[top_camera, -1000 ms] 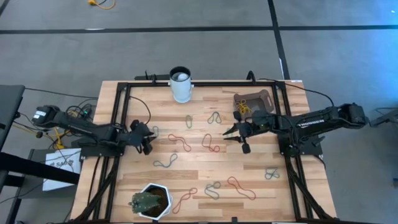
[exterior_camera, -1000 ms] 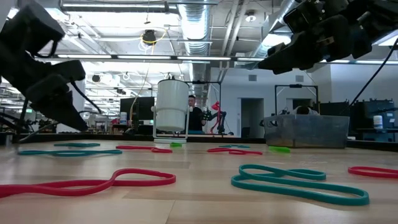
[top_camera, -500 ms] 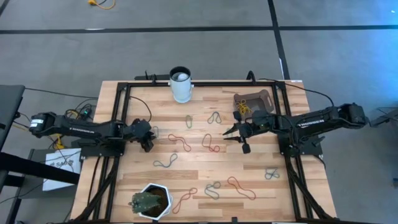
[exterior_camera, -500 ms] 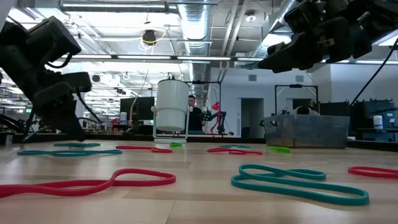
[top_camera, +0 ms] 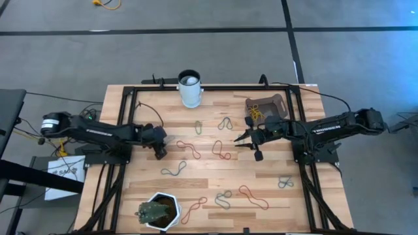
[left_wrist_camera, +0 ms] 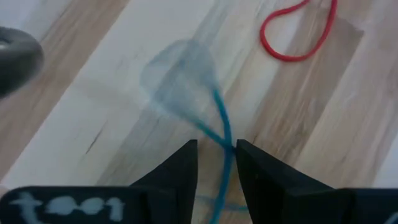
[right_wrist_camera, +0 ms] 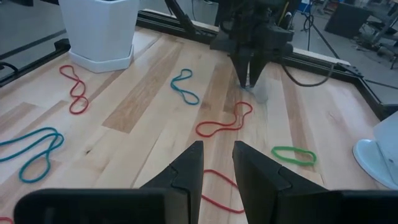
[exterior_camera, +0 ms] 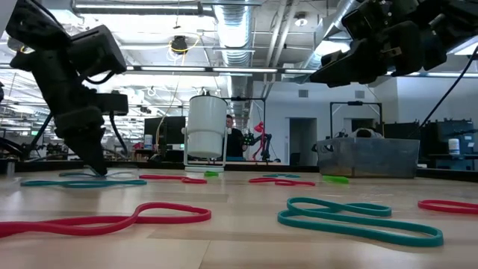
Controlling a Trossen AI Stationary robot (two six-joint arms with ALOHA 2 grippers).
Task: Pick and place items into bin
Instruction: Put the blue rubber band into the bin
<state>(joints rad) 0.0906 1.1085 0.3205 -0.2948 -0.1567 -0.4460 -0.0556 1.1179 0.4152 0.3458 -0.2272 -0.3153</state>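
Observation:
Red, green and blue-grey rubber bands lie scattered flat on the wooden table (top_camera: 209, 189). The bin (top_camera: 268, 104), a dark tray near the far right corner, holds yellowish bands (top_camera: 253, 112). My left gripper (top_camera: 160, 151) points down at the table's left part (exterior_camera: 99, 170) and is part open over a blue-grey rubber band (left_wrist_camera: 219, 115). My right gripper (top_camera: 237, 139) hangs part open above the table's middle (exterior_camera: 317, 77), in front of the bin and over a red band (top_camera: 222, 150), touching nothing. My left gripper (left_wrist_camera: 216, 152) has the blue-grey rubber band at its twisted crossing (left_wrist_camera: 225, 142) between the two fingers. It comes from above, pointing down. The band's loop (left_wrist_camera: 183, 81) spreads out beyond the fingertips, lying on the wood or just above it.
A white cup (top_camera: 189, 88) stands at the far edge and a white hexagonal plant pot (top_camera: 159, 210) at the near left. A black frame (top_camera: 127, 124) borders the table. A red band (left_wrist_camera: 298, 37) lies just beyond the left gripper. The boards between the bands are bare.
My left gripper has moved toward the table's middle and come down to the tabletop, tipping from a slant to point nearly straight down at the blue-grey band.

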